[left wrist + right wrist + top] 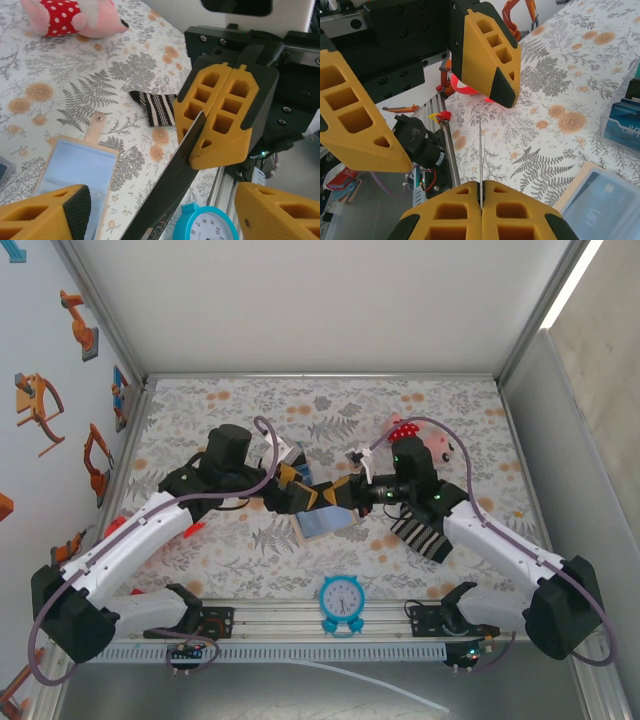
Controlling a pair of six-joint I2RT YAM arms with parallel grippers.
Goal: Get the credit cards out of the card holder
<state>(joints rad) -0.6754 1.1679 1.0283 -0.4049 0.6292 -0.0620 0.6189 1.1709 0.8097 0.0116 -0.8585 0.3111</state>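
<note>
Between the parted jaws of my left gripper (160,210) stands 1 credit card (165,185), pinched by the pressed-together jaws of my right gripper (481,192). The card holder (75,170) lies unfolded beneath them. Handover step, I judge: next the left must clamp squarely.

Floral tablecloth (300,410), grey ferns and orange flowers. White back wall (320,300), left wall (40,340) with orange stickers (80,325). Bright light strip (575,280) upper right.

Half buried at centre, folks: the card holder (322,525)!
The right pincer (481,187) pinches a credit card (480,150) edge-on, face unreadable; the clock (206,225) is sliced off at 6 o'clock, the sock (155,107) ducks behind that pincer toward 3 o'clock.
</note>
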